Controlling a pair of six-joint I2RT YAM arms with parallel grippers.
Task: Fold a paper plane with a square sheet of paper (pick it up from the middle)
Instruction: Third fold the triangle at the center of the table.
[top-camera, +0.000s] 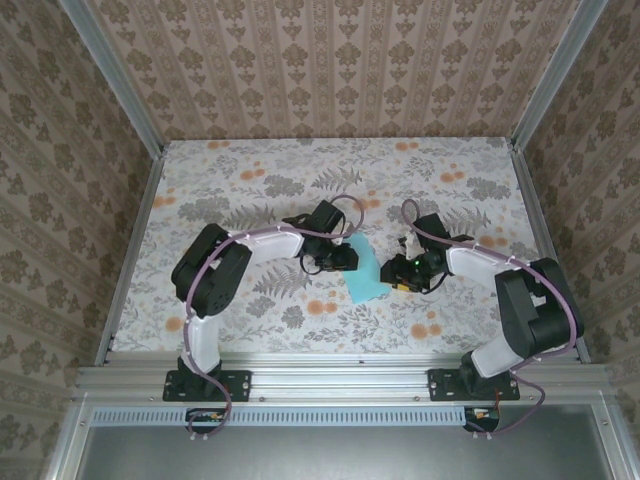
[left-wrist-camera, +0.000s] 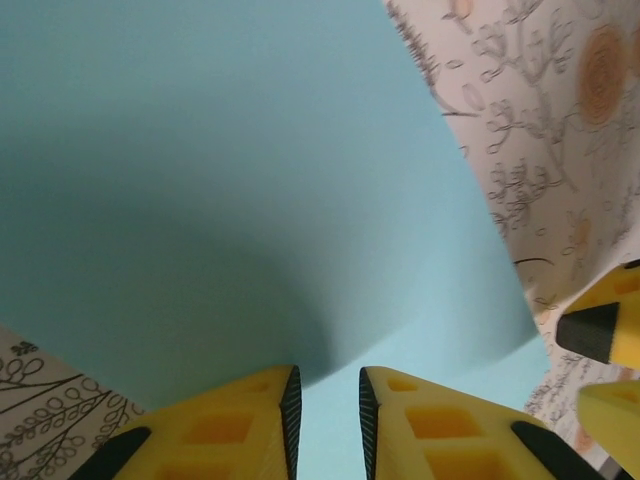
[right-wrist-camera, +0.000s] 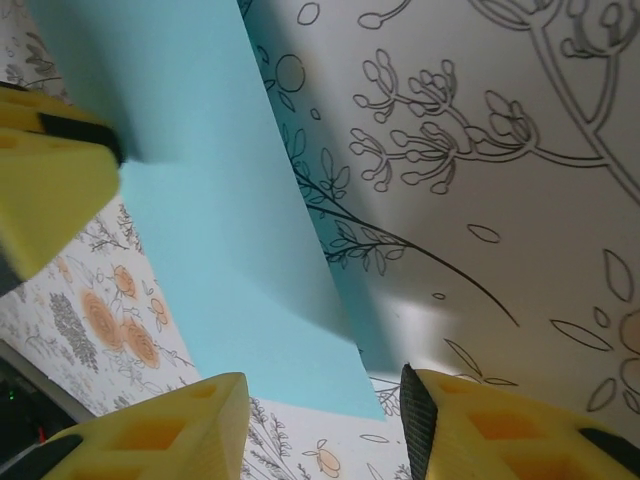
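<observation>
Square sheet of paper (top-camera: 367, 277), bowed — left gripper (left-wrist-camera: 325, 388) astride its edge

We see our left gripper (left-wrist-camera: 328, 385) with its two yellow fingers a narrow gap apart. The turquoise paper (left-wrist-camera: 230, 180) shows through that gap and swells up just ahead. To the right of the paper lies the floral tabletop (left-wrist-camera: 540, 130), where the right gripper (left-wrist-camera: 575, 372) pokes in.
</observation>
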